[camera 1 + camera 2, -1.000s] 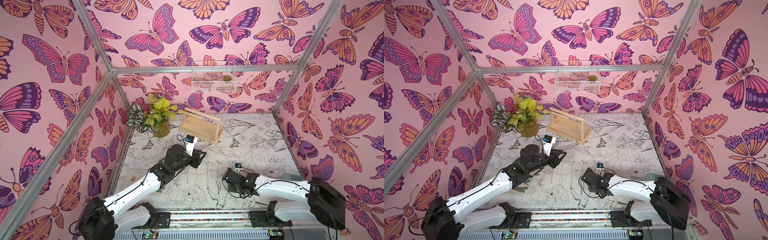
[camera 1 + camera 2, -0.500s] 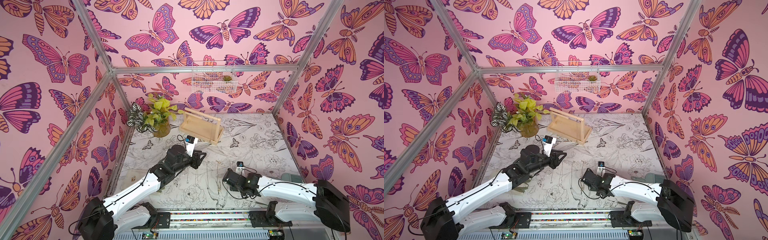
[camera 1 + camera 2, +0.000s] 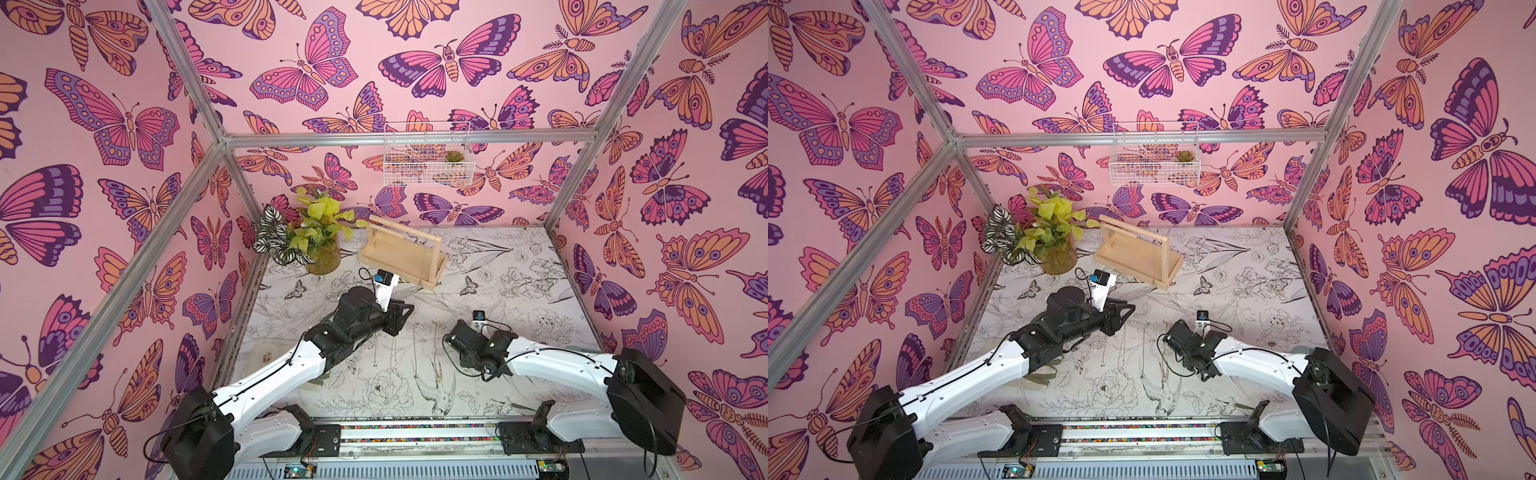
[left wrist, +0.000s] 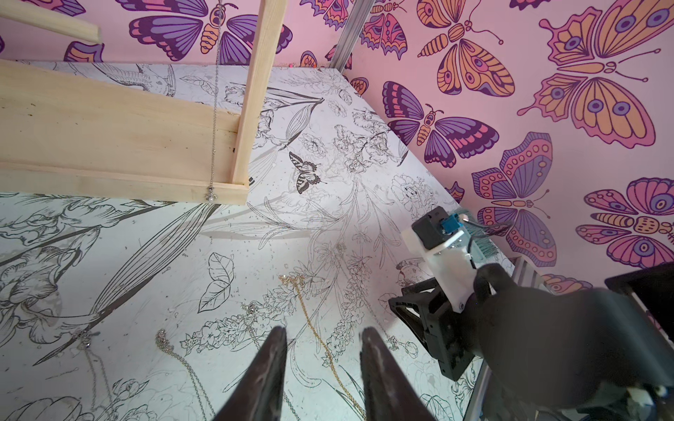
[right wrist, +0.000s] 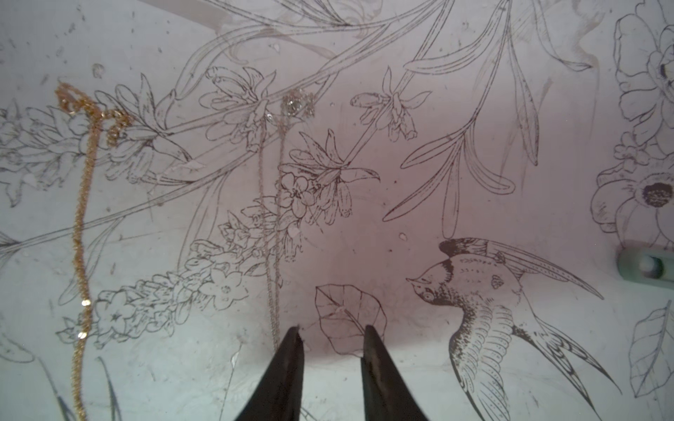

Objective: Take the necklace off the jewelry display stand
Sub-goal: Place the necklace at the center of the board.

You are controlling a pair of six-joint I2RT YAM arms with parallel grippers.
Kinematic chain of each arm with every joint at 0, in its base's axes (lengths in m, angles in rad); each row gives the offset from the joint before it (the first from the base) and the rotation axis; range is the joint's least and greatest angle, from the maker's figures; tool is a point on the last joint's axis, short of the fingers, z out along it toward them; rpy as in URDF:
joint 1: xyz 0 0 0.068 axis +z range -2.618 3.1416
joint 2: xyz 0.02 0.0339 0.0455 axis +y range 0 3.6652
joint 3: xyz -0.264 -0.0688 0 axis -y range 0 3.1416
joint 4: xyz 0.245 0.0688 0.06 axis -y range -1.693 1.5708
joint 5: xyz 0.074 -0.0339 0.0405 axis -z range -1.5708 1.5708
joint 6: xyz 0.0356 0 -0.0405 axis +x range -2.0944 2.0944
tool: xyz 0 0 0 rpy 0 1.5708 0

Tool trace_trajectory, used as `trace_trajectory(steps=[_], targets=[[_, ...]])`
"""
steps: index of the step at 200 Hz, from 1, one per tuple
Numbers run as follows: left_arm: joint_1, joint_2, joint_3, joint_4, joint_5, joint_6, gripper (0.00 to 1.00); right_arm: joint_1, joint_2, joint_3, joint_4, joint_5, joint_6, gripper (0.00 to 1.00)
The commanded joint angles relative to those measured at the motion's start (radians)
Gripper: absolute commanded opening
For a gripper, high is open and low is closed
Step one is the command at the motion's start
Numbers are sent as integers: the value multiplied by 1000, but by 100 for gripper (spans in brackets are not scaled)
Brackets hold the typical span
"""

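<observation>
The pale wooden jewelry display stand (image 3: 399, 259) (image 3: 1133, 253) stands at the back of the table, and its base board fills a corner of the left wrist view (image 4: 109, 127). One thin silver necklace (image 4: 216, 109) (image 3: 424, 257) still hangs from the crossbar beside an upright, its pendant down at the base's edge. My left gripper (image 4: 322, 331) (image 3: 401, 320) is open in front of the stand, above a gold chain (image 4: 313, 328) that lies on the table. My right gripper (image 5: 332, 331) (image 3: 449, 340) is open and low over the table. A silver chain (image 5: 270, 218) lies just beside one of its fingers, outside the gap.
Several other chains lie loose on the table between the arms, among them a gold one (image 5: 82, 218) and a silver one (image 4: 175, 350). A potted plant (image 3: 316, 245) stands left of the stand. A white wire basket (image 3: 428, 160) hangs on the back wall. Pink walls close in on three sides.
My right gripper's fingers have parted, and the silver chain now lies free on the table beside them. The left arm has hardly moved.
</observation>
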Motion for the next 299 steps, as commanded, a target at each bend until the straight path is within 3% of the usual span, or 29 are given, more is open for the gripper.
trace_trajectory(steps=[1, 96, 299], targets=[[-3, 21, 25, -15, -17, 27, 38, -14, 45, 27, 33, -39, -61, 32], [-3, 20, 9, -14, -20, 25, 37, -13, 102, -7, 121, -146, -55, 30], [-4, -81, -58, -12, -16, -16, 37, 151, -59, -127, 43, -75, 149, 24]])
